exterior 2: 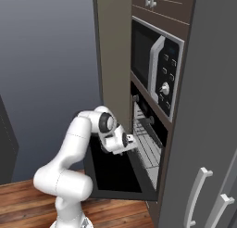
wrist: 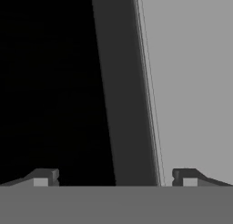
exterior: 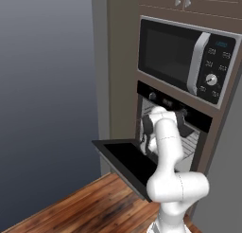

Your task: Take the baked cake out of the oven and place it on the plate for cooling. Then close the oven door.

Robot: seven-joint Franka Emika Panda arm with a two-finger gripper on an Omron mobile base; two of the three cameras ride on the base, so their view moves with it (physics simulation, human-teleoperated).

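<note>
The gripper (wrist: 113, 177) has its two dark fingertips (wrist: 43, 176) spread wide, with nothing between them. Beyond the tips, the hand view shows a black surface on one side, a dark grey band in the middle and a pale grey surface on the other; what these belong to cannot be told. In the right base view the hand (exterior 2: 124, 142) is at the mouth of the oven (exterior 2: 149, 139), above the oven door (exterior 2: 113, 174), which hangs partly open and slants upward from its hinge. Wire racks (exterior 2: 147, 150) cross the oven cavity; whether a cake rests on them cannot be told. In the left base view the white arm (exterior: 166, 147) covers much of the opening, with the door's black panel (exterior: 125, 158) jutting towards the camera. The control strip with round knobs (exterior: 163, 102) runs above the cavity. A black-and-silver microwave (exterior: 184, 59) is mounted directly above the oven. A wooden floor (exterior: 90, 206) lies below.
</note>
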